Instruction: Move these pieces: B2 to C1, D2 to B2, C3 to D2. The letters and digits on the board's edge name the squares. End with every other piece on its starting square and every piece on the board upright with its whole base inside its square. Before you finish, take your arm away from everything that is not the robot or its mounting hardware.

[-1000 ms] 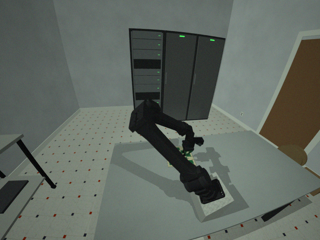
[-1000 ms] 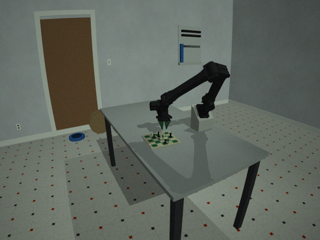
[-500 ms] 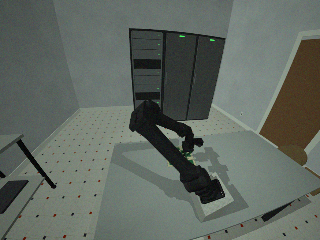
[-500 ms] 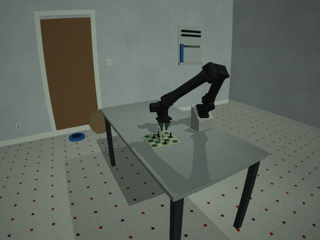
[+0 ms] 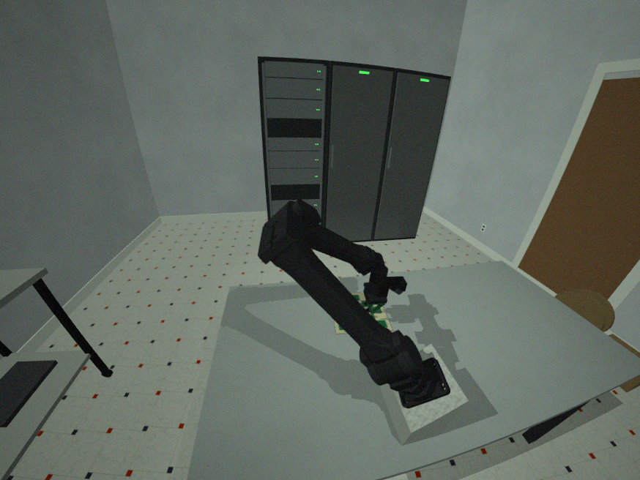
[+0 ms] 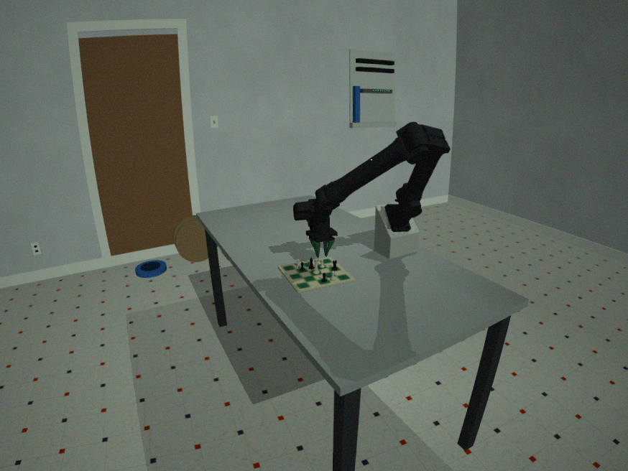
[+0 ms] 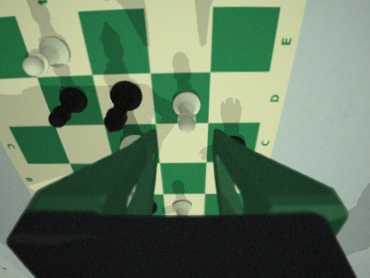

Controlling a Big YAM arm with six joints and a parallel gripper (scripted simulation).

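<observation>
1. The claw (image 5: 369,311) (image 6: 322,255) (image 7: 185,139) points down over the board, its 2 green fingers partly spread, with nothing pinched between them.
2. Nearest the fingertips in the wrist view, the white piece on D2 (image 6: 320,263) (image 7: 187,106) stands upright; whether a finger touches it, I cannot tell.
3. The black piece on C1 (image 6: 334,265) (image 7: 238,141) is partly hidden by 1 finger, and the white piece on C3 (image 6: 315,271) (image 7: 131,141) by the other.
4. So C1 is occupied, B2 has no piece on it, and the moves from D2 and C3 remain undone.
5. Farther out are 2 black pieces, the D3 one (image 6: 310,263) (image 7: 126,95) and the D4 one (image 6: 302,266) (image 7: 73,99), plus the white piece on E4 (image 6: 298,263) (image 7: 55,51).
6. Row A holds 2 more: the white A2 piece (image 6: 332,276) (image 7: 182,206) and the black A3 piece (image 6: 324,277) (image 7: 154,208).
7. The green-and-cream board (image 5: 338,332) (image 6: 304,289) (image 7: 290,68) lies flat on the grey table (image 5: 269,372) (image 6: 431,304) (image 7: 335,63).
8. The black arm (image 5: 330,289) (image 6: 365,172) arches back to its pale, sloped mount (image 5: 436,413) (image 6: 381,238).
</observation>
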